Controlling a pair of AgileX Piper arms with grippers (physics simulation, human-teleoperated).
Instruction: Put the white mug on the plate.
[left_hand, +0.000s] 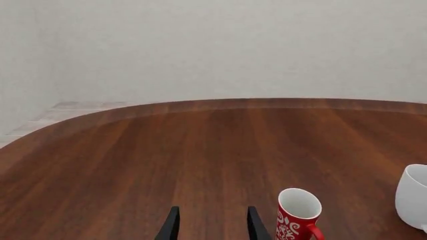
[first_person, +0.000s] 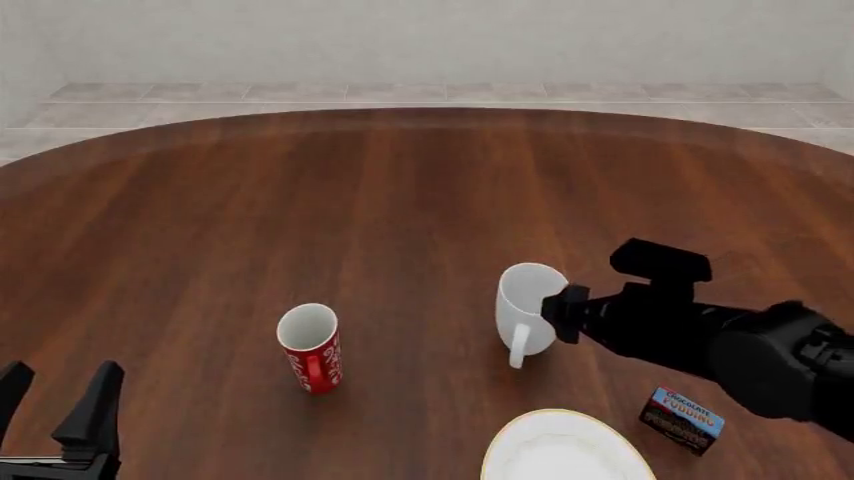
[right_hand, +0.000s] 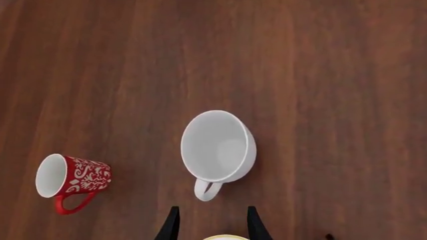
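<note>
The glossy white tapered mug (first_person: 527, 305) stood upright mid-table, right of the smaller red lettered mug (first_person: 310, 347). The round gold-rimmed white plate (first_person: 567, 450) lay nearer the arms, with a small printed box (first_person: 681, 420) at its right.

A dark reddish-brown wooden table (first_person: 400, 200) with a rounded far edge carried everything. The white mug (first_person: 525, 305) stood upright right of centre, handle toward the near edge, and the smaller red mug (first_person: 311, 348) with white lettering stood upright to its left, well apart from it. At the near edge lay the plate (first_person: 567, 450), white with a thin gold-tan rim and partly cut off by the front view, with a small blue and red box (first_person: 682, 420) lying flat just beside it on the right.
</note>
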